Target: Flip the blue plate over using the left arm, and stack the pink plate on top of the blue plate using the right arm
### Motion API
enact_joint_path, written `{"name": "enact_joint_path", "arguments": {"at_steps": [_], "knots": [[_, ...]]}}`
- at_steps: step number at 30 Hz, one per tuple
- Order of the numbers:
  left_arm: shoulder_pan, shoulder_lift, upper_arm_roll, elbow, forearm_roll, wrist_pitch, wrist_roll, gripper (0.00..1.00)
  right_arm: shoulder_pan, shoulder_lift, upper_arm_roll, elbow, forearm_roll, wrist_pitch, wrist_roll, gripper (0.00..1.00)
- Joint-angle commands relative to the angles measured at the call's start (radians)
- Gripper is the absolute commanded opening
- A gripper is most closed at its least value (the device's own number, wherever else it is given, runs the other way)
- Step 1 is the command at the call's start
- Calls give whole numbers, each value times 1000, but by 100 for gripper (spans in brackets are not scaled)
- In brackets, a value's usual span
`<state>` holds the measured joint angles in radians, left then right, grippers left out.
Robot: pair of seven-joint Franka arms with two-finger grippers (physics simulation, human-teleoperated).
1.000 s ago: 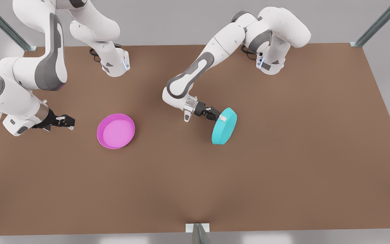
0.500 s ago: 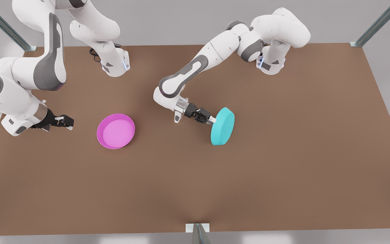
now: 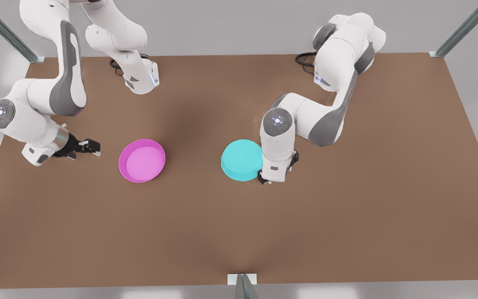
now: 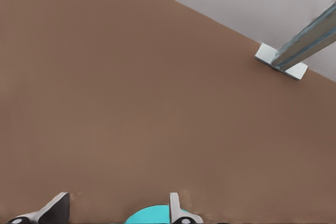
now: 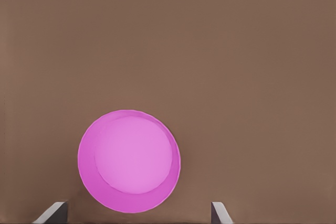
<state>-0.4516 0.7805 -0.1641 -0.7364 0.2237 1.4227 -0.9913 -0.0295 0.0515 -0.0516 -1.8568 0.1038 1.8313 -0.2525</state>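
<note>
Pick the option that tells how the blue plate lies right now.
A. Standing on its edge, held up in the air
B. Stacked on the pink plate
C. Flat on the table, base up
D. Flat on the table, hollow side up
C: the blue plate lies flat on the table with its smooth base up, rim down, apart from the pink plate; the left pincer is at its edge, fingers apart.

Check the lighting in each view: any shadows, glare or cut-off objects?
Front view: even light, no glare; soft shadows on the table behind the blue plate. Left wrist view: the blue plate is cut off at the frame edge. Right wrist view: the pink plate is evenly lit and whole.
</note>
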Motion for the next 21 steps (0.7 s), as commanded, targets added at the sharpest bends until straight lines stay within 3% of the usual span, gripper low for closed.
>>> {"name": "enact_joint_path", "arguments": {"at_steps": [1,3,6,8,9,10,21], "knots": [[22,-7,0,0,-284,-37,71,100,3,7,-1,-2,4,2,-5,100],[159,-27,32,0,-273,-174,397,100,11,42,-10,-73,100,91,-7,100],[202,-104,213,-23,-270,-269,778,100,14,105,-16,-134,106,174,-16,100],[218,-368,207,-438,-207,-39,780,100,17,117,-16,-203,178,250,-51,100],[237,-455,192,-535,-195,19,803,100,14,126,-20,-220,220,278,-93,100],[281,-472,117,-551,-132,21,832,100,13,140,-27,-226,249,281,-142,100],[245,-403,110,-540,-126,-2,747,100,2,226,-67,-297,284,384,-301,100]]}}
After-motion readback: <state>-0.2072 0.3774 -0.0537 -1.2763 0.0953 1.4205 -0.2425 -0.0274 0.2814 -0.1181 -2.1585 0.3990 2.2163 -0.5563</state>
